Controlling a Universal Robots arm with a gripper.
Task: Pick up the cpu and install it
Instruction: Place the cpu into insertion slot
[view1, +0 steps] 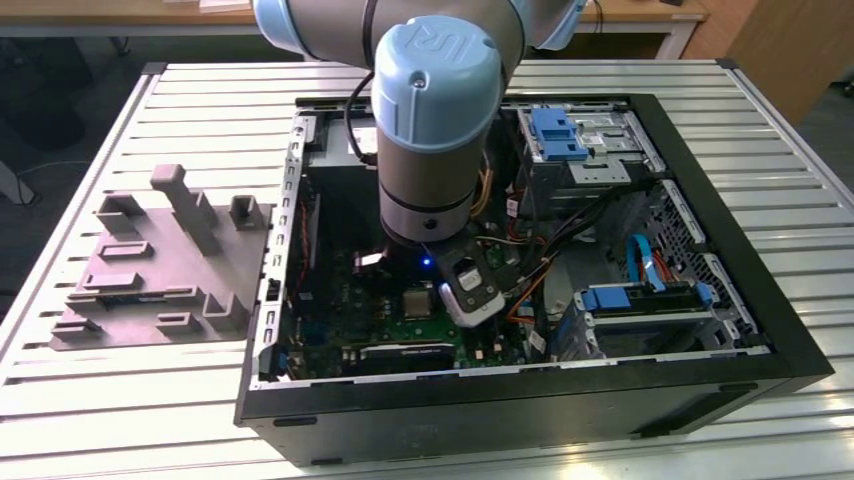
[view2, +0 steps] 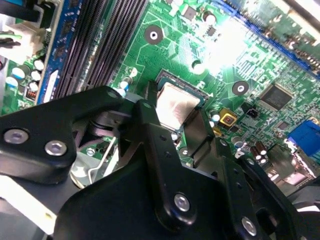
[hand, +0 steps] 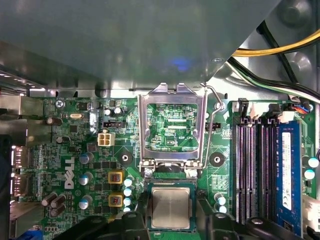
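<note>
The arm (view1: 427, 120) reaches down into the open computer case (view1: 747, 330) on the slatted table (view1: 134, 400). In both wrist views the cpu (hand: 171, 207) (view2: 177, 106) lies flat in the socket of the green circuit board (hand: 80, 145), silvery top up. The gripper (hand: 171, 222) (view2: 175, 114) straddles it. Its black fingers (view2: 149, 117) are closed against two opposite sides of the chip, with no gap to be seen there. The socket's metal frame (hand: 172, 94) is swung open just beside the cpu (board showing through its window), its wire lever (hand: 207, 130) alongside. Dark memory slots (hand: 255, 170) run near the socket
</note>
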